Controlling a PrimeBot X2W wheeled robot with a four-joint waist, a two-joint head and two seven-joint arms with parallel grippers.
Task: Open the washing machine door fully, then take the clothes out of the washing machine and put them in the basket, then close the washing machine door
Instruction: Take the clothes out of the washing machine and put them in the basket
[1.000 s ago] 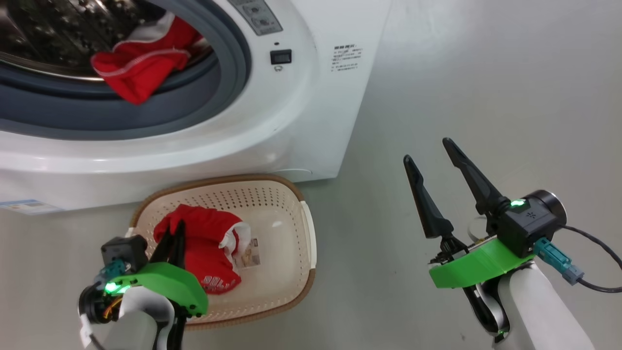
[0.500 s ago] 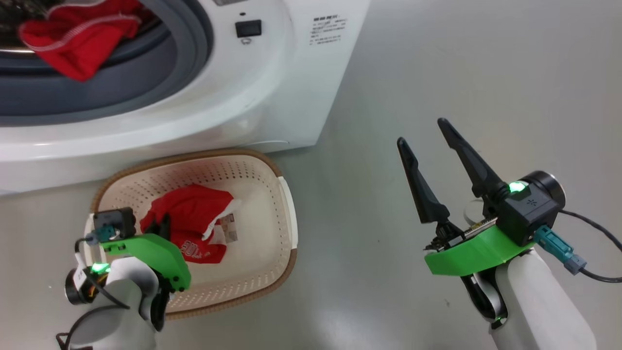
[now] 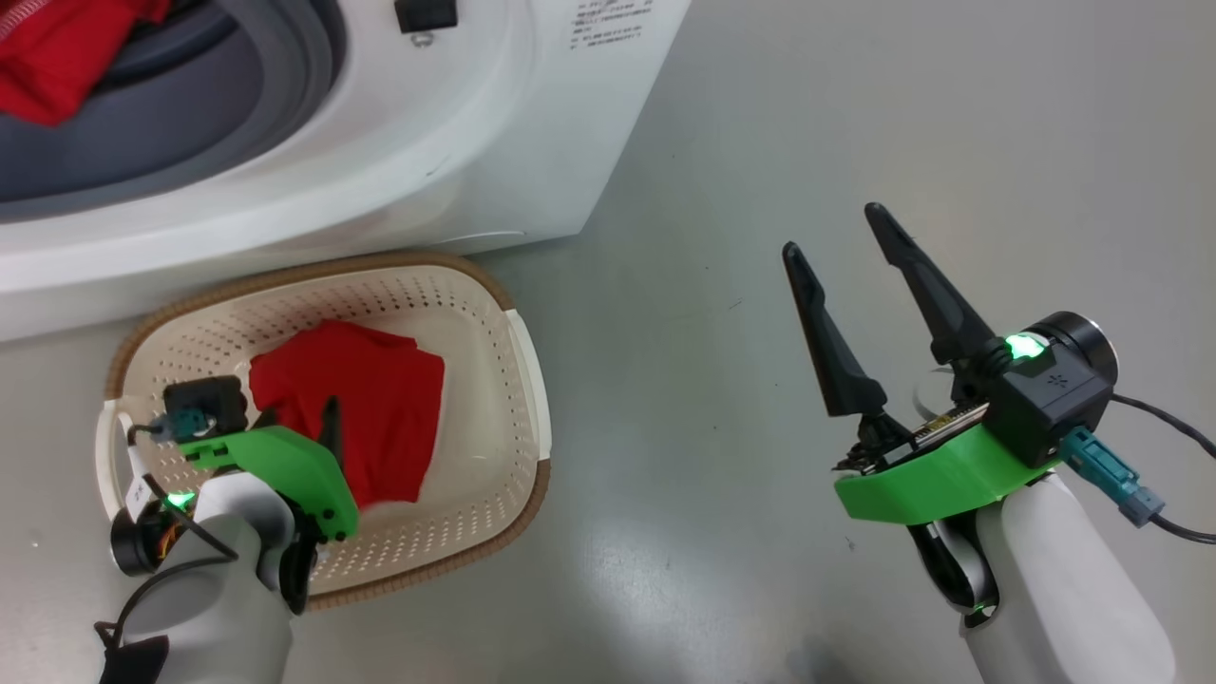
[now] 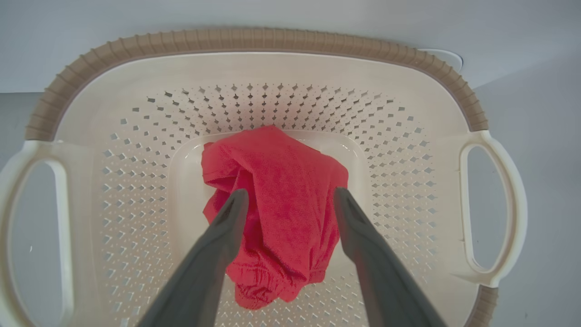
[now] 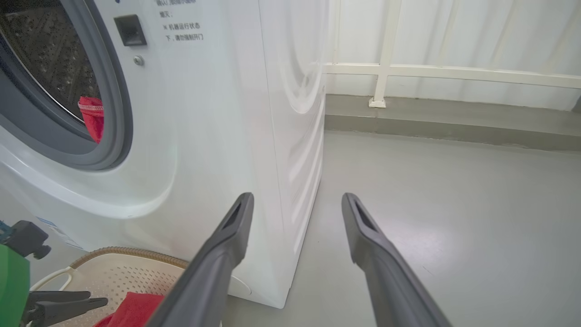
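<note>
I hold the left gripper [image 4: 290, 200] splayed over the basket [image 4: 254, 38] so the red garment [image 4: 277, 172] lies free (right gripper [image 3: 831, 233] parked aside, fingers apart too).

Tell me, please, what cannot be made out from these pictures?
- Drum of the washing machine: in the head view the top-left edge cuts it off. A piece of red cloth shows; what else lies inside is unknown.
- Floor of the basket: in the left wrist view the red garment covers it.
- Printed label: too small to read in the head view.
- Left end effector: in the head view its green mount hides most of the fingers.
</note>
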